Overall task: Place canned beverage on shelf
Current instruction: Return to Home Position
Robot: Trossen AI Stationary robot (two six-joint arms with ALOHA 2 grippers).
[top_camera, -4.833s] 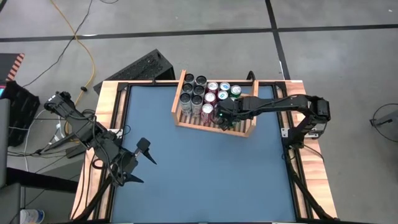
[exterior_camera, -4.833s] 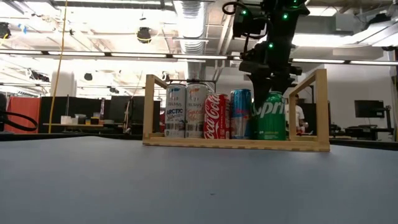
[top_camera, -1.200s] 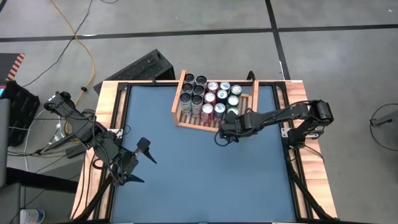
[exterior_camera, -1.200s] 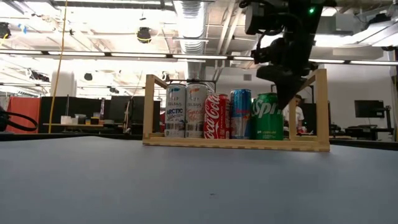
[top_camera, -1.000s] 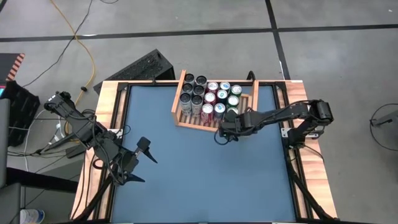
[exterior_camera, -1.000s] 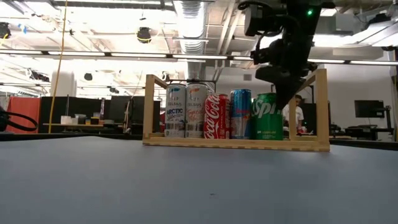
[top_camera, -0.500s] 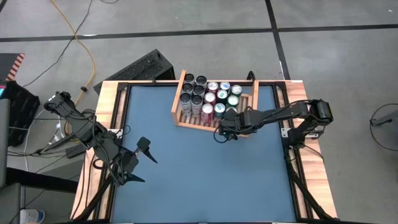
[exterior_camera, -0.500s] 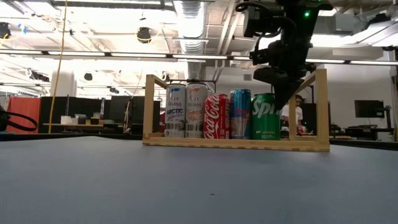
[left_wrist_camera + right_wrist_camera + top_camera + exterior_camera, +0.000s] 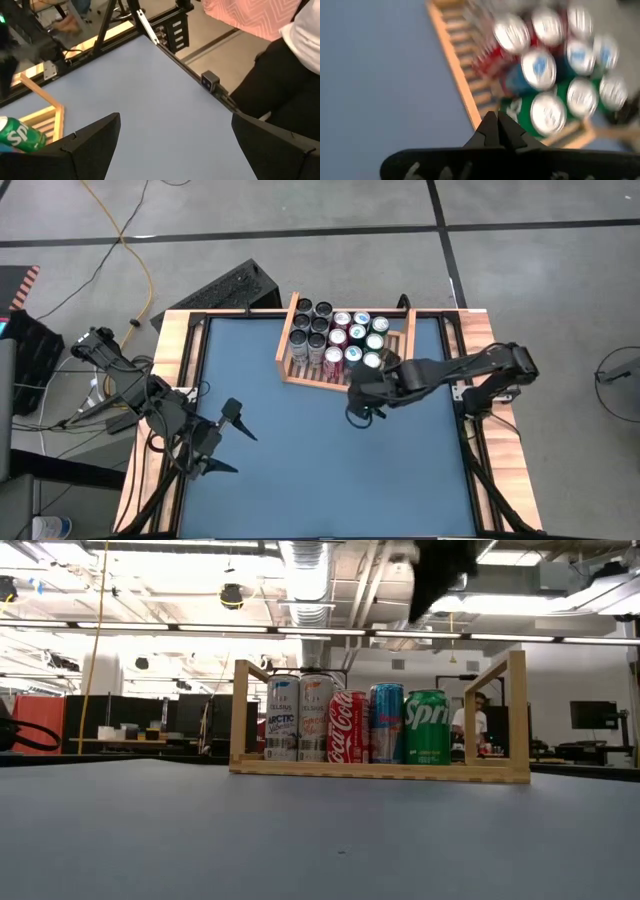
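Handling: green can (image 9: 427, 727) rigid but dentable, slick; grip mid-wall.
Right tool (image 9: 360, 408): closed, empty, shelf (image 9: 380, 772) just beyond.
Left tool (image 9: 228, 442): wide open, empty.

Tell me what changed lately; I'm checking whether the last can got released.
The right hand, now shut, left the green can and drew back from the shelf over the table, rising. The left hand stayed open and parked; the other cans stayed put.
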